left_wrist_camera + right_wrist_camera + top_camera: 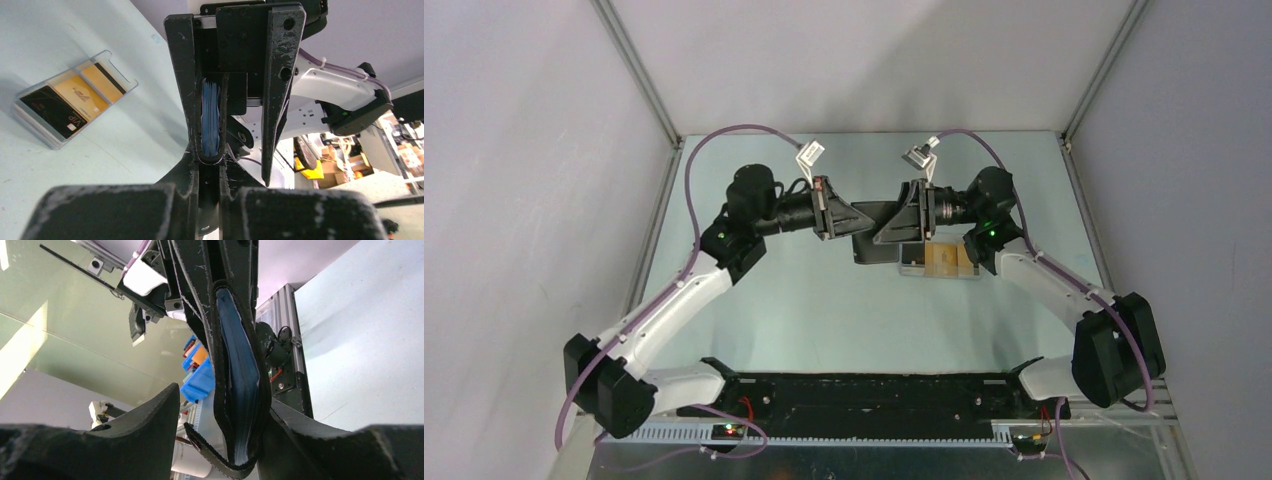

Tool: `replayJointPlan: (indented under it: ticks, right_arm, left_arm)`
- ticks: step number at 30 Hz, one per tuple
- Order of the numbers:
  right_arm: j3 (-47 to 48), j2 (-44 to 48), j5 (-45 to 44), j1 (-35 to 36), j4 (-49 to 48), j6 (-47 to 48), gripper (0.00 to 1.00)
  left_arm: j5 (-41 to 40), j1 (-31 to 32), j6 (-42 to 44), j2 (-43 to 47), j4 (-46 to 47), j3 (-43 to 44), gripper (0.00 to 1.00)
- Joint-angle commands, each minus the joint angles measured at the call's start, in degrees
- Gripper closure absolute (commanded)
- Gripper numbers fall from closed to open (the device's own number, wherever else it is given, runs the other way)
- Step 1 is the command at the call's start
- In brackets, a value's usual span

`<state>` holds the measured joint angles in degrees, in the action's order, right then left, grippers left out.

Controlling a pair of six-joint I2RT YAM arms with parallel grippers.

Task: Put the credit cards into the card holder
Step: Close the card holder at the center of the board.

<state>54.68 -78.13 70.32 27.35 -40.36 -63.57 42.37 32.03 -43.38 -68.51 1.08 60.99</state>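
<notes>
The left gripper [207,165] pinches the card holder [210,120] in mid-air, while the right gripper [225,405] stands wide around its other end, one finger touching it. The credit cards [80,95] lie flat in a clear tray [124,70] just below the right gripper, the nearer of the two.

— Where is the holder [876,230]?
— Above the middle of the table [824,310], between the two grippers. The left gripper [207,155] pinches it from the left. The right gripper [222,405] comes from the right, with its fingers on both sides and one finger apart from it.
— And the cards [75,97]?
— Side by side in the tray [119,74], on the table just right of the holder and a little nearer the bases.
</notes>
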Motion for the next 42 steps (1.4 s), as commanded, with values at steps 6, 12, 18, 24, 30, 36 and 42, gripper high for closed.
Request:
replayJointPlan:
  ticks: [6,12,18,24,30,36,42]
  right_arm:
    - [2.8,3.4,-5.7,0.7,-1.7,-5.1,0.41]
    - [2.9,5.1,-8.9,-0.8,9.3,0.8,0.17]
    - [2.9,7.3,-7.6,-5.0,14.7,4.0,0.01]
    - [2.8,9.6,-5.0,-11.2,23.9,12.0,0.01]
    - [2.9,8.8,-0.4,-11.8,23.6,13.5,0.01]
    - [2.7,6.8,0.7,-9.6,29.5,20.7,0.02]
    - [-3.0,5.1,5.6,-8.5,10.1,11.3,0.14]
  left_arm:
    - [-18.5,-0.1,10.0,1.9,-13.2,-3.1,1.0]
    - [-15.5,-0.8,10.4,1.7,-13.3,-3.5,1.0]
    - [-10.3,-3.6,6.7,2.7,-7.5,-5.1,1.0]
    - [-1.8,-6.5,3.6,4.3,-1.4,-7.4,1.0]
    - [1.8,-6.8,2.6,4.7,2.1,-7.0,1.0]
    - [8.1,-6.7,-0.2,5.7,7.0,-6.6,1.0]
    - [12.6,-6.7,-3.2,7.9,12.5,-6.5,1.0]
